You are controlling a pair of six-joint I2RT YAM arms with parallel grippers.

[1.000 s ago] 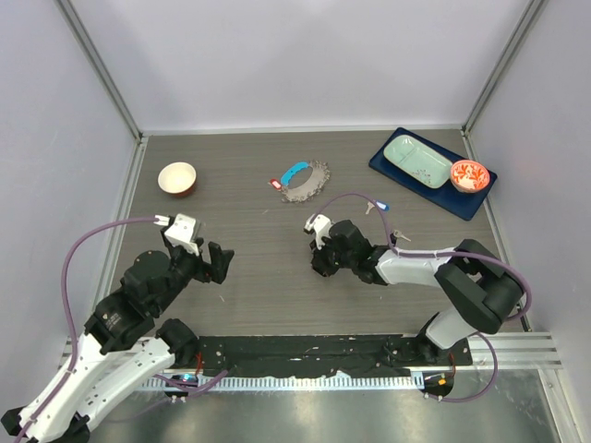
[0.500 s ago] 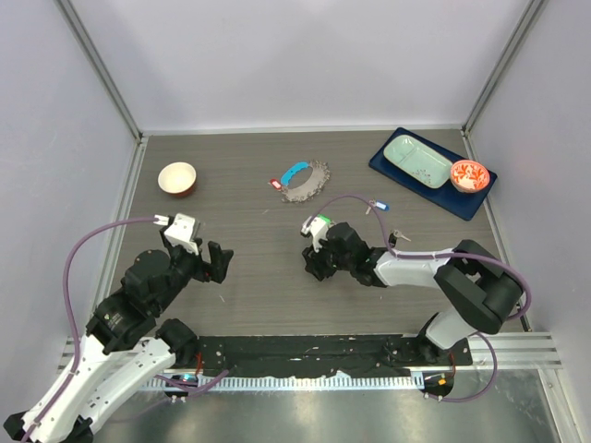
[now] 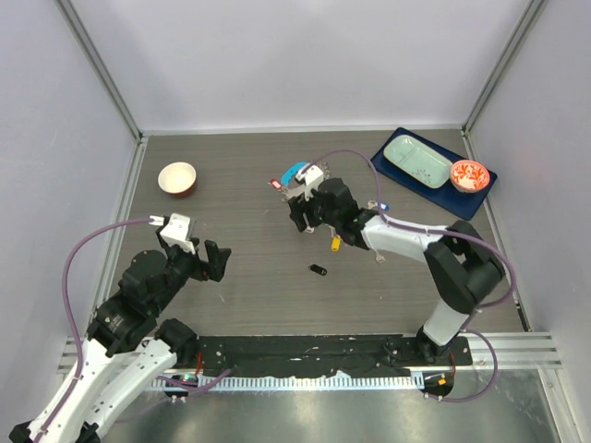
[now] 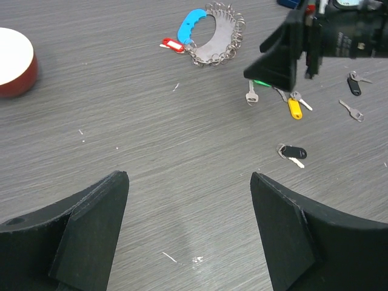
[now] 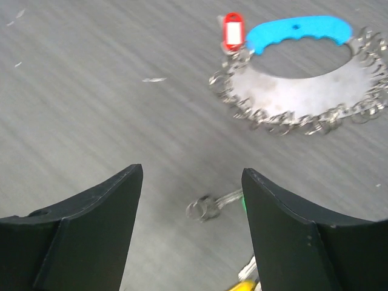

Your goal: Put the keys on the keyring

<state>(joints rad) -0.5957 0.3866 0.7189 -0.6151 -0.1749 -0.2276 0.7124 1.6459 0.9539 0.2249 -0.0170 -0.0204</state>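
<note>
Keys [image 4: 294, 109] lie loose at five o'clock from keyring [image 5: 303, 91]; right gripper [image 5: 191, 179] just swung toward the keyring and is opening. Left gripper [image 4: 188, 182] gapes empty; nothing threaded.

The left arm [image 3: 120, 318] bends in the lower left, its left gripper [image 4: 189, 177] spread wide. The right arm [image 3: 406, 238] stretches toward the middle, its right gripper [image 5: 191, 171] spread apart too.
</note>
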